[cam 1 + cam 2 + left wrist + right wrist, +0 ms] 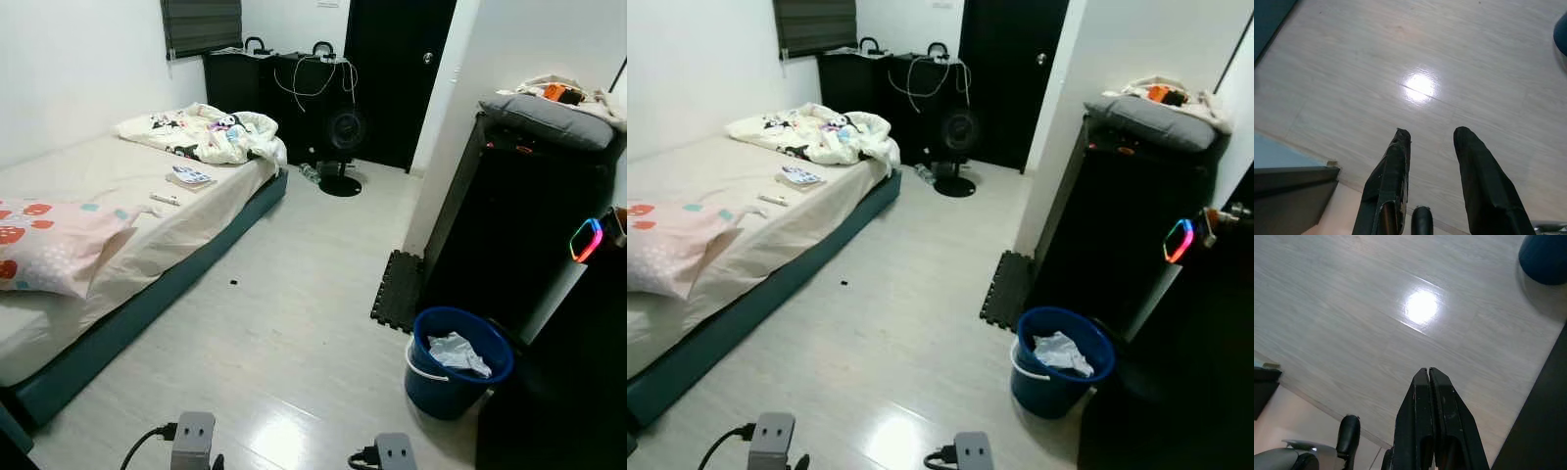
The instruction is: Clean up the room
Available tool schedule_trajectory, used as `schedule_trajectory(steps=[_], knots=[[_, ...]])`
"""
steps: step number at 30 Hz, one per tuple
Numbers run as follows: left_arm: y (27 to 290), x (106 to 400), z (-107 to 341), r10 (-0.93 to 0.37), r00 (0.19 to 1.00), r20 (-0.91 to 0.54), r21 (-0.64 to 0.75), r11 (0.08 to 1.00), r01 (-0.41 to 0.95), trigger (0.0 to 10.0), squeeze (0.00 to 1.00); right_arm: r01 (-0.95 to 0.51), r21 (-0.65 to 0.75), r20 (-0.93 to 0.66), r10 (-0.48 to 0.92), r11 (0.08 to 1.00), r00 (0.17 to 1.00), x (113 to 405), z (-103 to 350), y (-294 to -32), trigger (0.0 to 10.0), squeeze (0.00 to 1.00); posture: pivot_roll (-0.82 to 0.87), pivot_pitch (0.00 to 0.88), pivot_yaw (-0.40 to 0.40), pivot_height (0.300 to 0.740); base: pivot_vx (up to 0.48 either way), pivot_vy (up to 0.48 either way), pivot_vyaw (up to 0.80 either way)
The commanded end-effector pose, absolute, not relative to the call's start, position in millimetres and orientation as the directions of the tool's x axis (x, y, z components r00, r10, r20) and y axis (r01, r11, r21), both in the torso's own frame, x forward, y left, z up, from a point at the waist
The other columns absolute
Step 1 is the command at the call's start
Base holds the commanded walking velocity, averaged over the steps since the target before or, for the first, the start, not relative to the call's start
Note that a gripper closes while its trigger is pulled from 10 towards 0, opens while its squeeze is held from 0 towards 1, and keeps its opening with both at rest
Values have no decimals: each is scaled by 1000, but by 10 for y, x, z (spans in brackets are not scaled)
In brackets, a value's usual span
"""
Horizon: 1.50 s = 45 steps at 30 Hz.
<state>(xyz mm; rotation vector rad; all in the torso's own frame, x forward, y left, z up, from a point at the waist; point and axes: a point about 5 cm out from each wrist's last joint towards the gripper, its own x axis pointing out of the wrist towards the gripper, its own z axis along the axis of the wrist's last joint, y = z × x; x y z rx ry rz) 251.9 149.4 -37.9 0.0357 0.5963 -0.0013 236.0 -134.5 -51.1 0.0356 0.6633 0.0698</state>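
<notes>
A low bed (147, 245) with a beige sheet runs along my left. On it lie a strawberry-print pillow (49, 245), a crumpled cartoon blanket (201, 132), a small book (191, 176) and a white stick-like item (165, 199). A plastic bottle (310, 174) lies on the floor by the fan base. A tiny dark scrap (233, 282) sits on the floor. A blue bucket (458, 360) holds crumpled paper. My left gripper (1430, 132) hangs open over bare floor. My right gripper (1428, 369) is shut, holding nothing.
A black fan (343, 137) stands before a dark door (397, 78). Black cabinets with cables (284, 88) line the back wall. A tall black unit (509, 215) topped by a grey cushion (549, 117) stands right, with a black foam mat (399, 289) at its foot.
</notes>
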Motion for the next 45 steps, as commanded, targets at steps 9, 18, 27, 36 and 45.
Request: schedule_trajectory(steps=[9, 18, 27, 36, 45], knots=[[1442, 2506, -372, -11, 838, -546, 42, 998, 41, 10000, 0, -58, 40, -613, 71, 997, 787, 2337, -522, -1356, 10000, 0, 24, 32, 30, 740, 0, 0, 0], [1419, 2533, -349, -16, 844, -536, 16, 999, 29, 10000, 0, -68, 36, -614, 76, 997, 786, 2324, -528, -1338, 10000, 0, 23, 31, 30, 740, 0, 0, 0], [1406, 2547, -336, -25, 846, -533, 10, 999, 36, 10000, 0, -67, 32, -614, 72, 997, 786, 2328, -526, -1341, 10000, 0, 20, 29, 30, 740, 255, 0, 0], [1415, 2548, -334, -24, 846, -533, 10, 999, 34, 10000, 0, -69, 30, -616, 73, 997, 784, 2322, -531, -1340, 10000, 0, 21, 23, 29, 740, 262, 0, 0], [1410, 2552, -330, -26, 847, -531, 9, 999, 36, 10000, 0, -68, 29, -617, 71, 997, 783, 2319, -533, -1342, 10000, 0, 20, 14, 32, 740, 260, 0, 0]])
